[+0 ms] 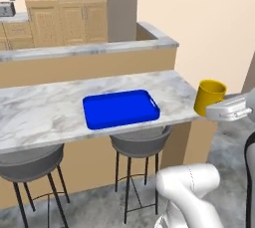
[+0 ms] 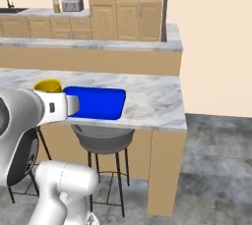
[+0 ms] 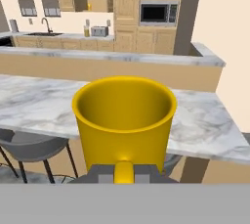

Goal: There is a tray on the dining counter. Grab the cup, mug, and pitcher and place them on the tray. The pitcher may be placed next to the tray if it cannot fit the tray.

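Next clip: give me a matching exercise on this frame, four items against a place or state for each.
Items:
1. mug
2. tray
3. stool
4. microwave

Places or states:
A. lying bare on the dining counter
B. built into the wooden cabinets at the back
C. held in the shut claw, in front of the counter's long near side
D. tucked under the counter, below the tray

Pairs: 1-C, 2-A, 3-D, 4-B

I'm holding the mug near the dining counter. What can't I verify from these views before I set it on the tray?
- Mug base: hidden behind the hand in the hand view.
- Tray left end: covered by the arm, right base view.
- Mug handle: behind the hand, left base view.
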Tool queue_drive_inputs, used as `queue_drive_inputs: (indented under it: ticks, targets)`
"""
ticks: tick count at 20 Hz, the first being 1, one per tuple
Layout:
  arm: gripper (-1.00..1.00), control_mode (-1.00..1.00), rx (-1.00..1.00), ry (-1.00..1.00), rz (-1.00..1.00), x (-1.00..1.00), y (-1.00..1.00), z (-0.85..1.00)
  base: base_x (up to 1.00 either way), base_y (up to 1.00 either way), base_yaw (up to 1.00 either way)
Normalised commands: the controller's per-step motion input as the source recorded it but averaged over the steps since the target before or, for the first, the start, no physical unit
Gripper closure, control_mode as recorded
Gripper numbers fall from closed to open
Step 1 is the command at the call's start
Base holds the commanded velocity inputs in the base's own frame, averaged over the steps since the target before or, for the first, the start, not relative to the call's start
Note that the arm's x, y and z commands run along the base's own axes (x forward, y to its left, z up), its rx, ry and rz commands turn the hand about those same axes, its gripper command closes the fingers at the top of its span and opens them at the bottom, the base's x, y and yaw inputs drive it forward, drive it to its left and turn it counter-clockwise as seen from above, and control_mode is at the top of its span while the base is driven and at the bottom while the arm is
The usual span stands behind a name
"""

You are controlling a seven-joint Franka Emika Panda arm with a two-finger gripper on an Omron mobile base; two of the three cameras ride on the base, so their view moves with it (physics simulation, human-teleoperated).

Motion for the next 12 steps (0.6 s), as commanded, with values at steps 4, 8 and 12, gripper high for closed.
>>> queue_drive_inputs:
  ticks: [4,8,12]
  targets:
    - [1.00,1.00,0.00,0.00,0.00,0.00,0.00,0.00,0.62,0.00,0.09]
    - [1.00,1.00,0.00,0.00,0.00,0.00,0.00,0.00,0.60,0.00,0.07]
    - [1.00,1.00,0.00,0.00,0.00,0.00,0.00,0.00,0.31,0.00,0.04]
